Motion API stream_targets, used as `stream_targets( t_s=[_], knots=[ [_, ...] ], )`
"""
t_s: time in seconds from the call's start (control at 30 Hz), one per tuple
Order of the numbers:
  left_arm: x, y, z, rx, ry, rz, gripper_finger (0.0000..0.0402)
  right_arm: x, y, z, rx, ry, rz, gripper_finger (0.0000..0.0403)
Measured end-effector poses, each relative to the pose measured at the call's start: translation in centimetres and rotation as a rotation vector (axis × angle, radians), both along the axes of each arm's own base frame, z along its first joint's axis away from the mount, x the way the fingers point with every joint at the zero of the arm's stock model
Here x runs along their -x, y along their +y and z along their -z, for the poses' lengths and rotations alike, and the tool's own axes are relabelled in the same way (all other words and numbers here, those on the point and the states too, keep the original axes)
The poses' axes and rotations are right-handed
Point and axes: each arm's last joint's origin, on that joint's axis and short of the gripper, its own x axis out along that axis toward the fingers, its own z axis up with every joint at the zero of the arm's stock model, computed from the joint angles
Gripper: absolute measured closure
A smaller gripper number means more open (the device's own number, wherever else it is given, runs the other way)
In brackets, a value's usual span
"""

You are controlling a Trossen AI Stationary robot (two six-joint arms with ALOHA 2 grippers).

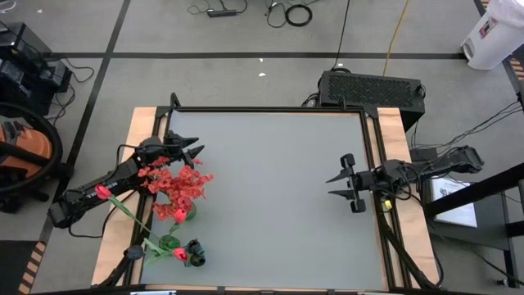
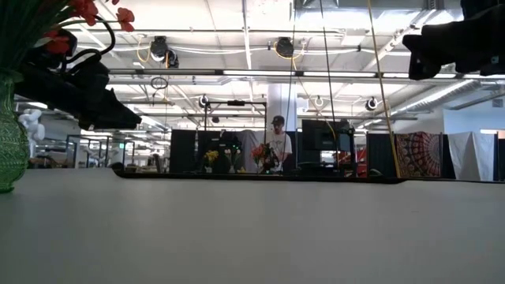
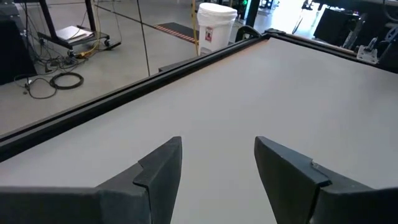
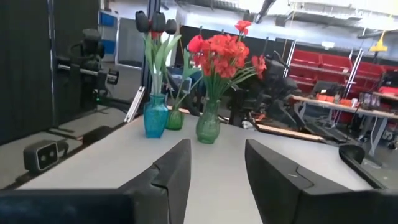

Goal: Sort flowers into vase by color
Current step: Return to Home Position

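On bench left, frilly red artificial flowers in green glass vase; left claw beside, right claw opposite, both spread.

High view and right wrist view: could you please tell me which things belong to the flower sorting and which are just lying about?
Job: red flowers, black buds, blue vase, green vase.
Lying about: white bucket, floor cables, black box.

I see at grey table's left: black buds in blue glass vase, small green glass vase beside, frilly red blooms in taller green glass vase.
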Motion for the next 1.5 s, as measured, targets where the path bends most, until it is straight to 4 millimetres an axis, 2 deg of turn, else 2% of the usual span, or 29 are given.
stream_targets(
  t_s=[1.5],
  knots=[
    [0.00,0.00,0.00,0.000,0.000,0.000,0.0194,-0.02,0.00,0.10,-0.026,0.016,-0.002,0.0259]
  ],
)
